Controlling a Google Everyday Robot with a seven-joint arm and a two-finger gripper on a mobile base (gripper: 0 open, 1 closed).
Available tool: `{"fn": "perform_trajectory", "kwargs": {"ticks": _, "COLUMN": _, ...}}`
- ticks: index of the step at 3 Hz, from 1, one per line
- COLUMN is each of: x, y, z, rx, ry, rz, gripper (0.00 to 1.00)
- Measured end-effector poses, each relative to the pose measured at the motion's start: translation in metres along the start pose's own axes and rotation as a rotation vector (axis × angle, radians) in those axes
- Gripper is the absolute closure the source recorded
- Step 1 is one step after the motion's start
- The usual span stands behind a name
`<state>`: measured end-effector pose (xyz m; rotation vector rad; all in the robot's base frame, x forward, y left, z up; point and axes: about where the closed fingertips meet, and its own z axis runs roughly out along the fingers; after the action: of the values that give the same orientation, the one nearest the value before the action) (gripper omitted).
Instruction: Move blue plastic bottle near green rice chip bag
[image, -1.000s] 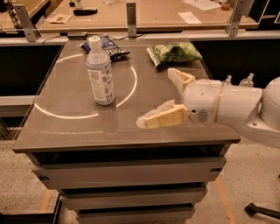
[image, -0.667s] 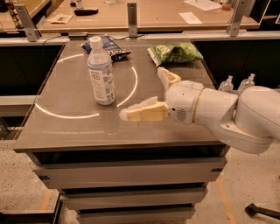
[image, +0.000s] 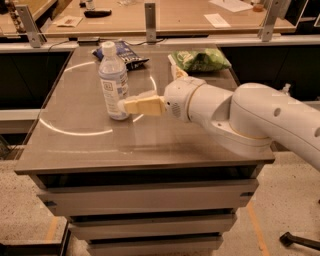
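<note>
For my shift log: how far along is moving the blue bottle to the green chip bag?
Nothing is finished yet: the blue plastic bottle stands upright left of centre, apart from the green rice chip bag at the back right. Under way: the open hand is beside the bottle, one finger at its lower side. Left: grasp, carry, set down by the bag.

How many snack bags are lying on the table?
2. The dark blue bag lies behind the bottle; the green bag at the far right corner. The hand is beside the bottle.
</note>
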<state>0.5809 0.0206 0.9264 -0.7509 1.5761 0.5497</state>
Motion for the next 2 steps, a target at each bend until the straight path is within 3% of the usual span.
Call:
{"fn": "perform_trajectory", "kwargs": {"ticks": 1, "x": 0.004, "y": -0.007, "z": 0.025, "rx": 0.033, "ry": 0.024, "rz": 0.016, "gripper": 0.0}}
{"fn": "perform_trajectory", "kwargs": {"ticks": 2, "x": -0.001, "y": -0.008, "z": 0.052, "rx": 0.004, "ry": 0.014, "rz": -0.007, "gripper": 0.0}}
